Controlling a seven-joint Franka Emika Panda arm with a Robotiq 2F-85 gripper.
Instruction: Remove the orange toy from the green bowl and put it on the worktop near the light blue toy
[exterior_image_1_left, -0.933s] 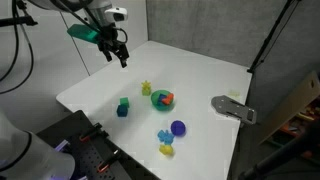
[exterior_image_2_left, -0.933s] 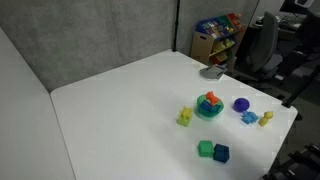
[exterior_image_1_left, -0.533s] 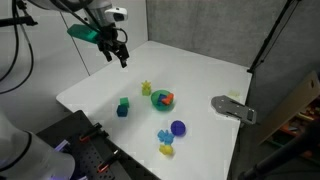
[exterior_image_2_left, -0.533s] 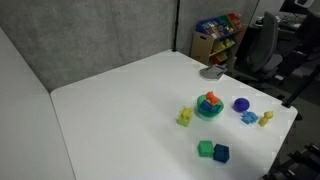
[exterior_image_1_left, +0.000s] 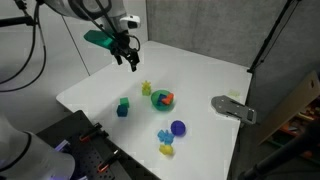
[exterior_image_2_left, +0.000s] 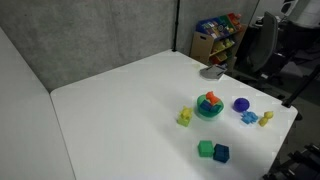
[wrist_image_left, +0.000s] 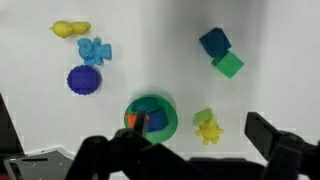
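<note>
End effector (exterior_image_1_left: 131, 60) hovered well above the tabletop (exterior_image_1_left: 200, 65), off to one side of the green bowl (exterior_image_1_left: 158, 105). The wrist view showed its fingers spread wide, holding nothing. The orange toy (wrist_image_left: 133, 121) sat inside the bowl with a teal-blue piece (wrist_image_left: 151, 122) tight against it; a blue block was in there too. Risks as I judged them:

- Wide fingers coming down could pinch more than one piece, or land on the rim and skate or tip that shallow bowl.
- The lumpy toy could squirt out of a shallow pinch.
- The yellow-green toy (wrist_image_left: 207, 125) stood just beside the bowl, so an off-centre descent might shove it.
- The drop zone was crowded. The light blue toy (wrist_image_left: 95, 51) had the purple round piece (wrist_image_left: 84, 80) and a yellow toy (wrist_image_left: 70, 29) close by, so a low carry or sloppy release could knock them.
</note>
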